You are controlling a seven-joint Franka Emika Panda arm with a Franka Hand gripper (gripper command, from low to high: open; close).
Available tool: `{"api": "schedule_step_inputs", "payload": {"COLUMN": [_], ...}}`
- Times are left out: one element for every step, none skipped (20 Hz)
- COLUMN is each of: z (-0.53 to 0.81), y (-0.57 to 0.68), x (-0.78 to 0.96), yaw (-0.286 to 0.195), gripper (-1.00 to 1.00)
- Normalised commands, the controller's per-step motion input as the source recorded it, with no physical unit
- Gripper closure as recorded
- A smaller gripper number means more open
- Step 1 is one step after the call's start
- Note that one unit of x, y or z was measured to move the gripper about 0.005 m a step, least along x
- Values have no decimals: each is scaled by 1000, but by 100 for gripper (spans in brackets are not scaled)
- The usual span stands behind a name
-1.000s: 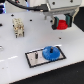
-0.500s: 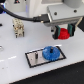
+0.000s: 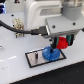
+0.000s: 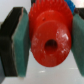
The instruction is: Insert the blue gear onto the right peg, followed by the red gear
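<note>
Already the blue gear (image 3: pixel 48 52) sits on the plate (image 3: pixel 33 59) over the right peg, which shows through its hole, near the desk's front edge. So the second step is in hand: the gripper (image 3: pixel 60 43) has its jaws clenched on the red gear (image 3: pixel 61 42), the pads (image 4: pixel 21 42) pressing its sides, held above and just beside the blue gear. Next, I judge, it must centre the red hub's hole over the peg, then lower straight.
</note>
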Motion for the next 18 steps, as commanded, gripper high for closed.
{"api": "schedule_step_inputs", "payload": {"z": [-114, -134, -135, -145, -183, -179, -232, -177, -124, -80, -6, 0, 297, 449, 440, 291, 0, 7], "y": [-84, -92, -106, -117, -156, -140, -149, -88, -58, -62, -36, 0, -14, -37, -80, -123, -17, -24], "x": [90, 59, 55, 49, 52, 60, 48, 30, 27, 25, 10, 34, 89, 94, 49, 23, 0, 13], "yaw": [0, 0, 0, 0, 0, 0, 0, 0, 0, 0, 0, 0, 0, 0, 0, 0, 0, 0], "gripper": [100, 100, 100, 100, 100, 100, 100, 100, 100, 100, 100, 100, 100, 100, 100, 100, 100, 100]}}
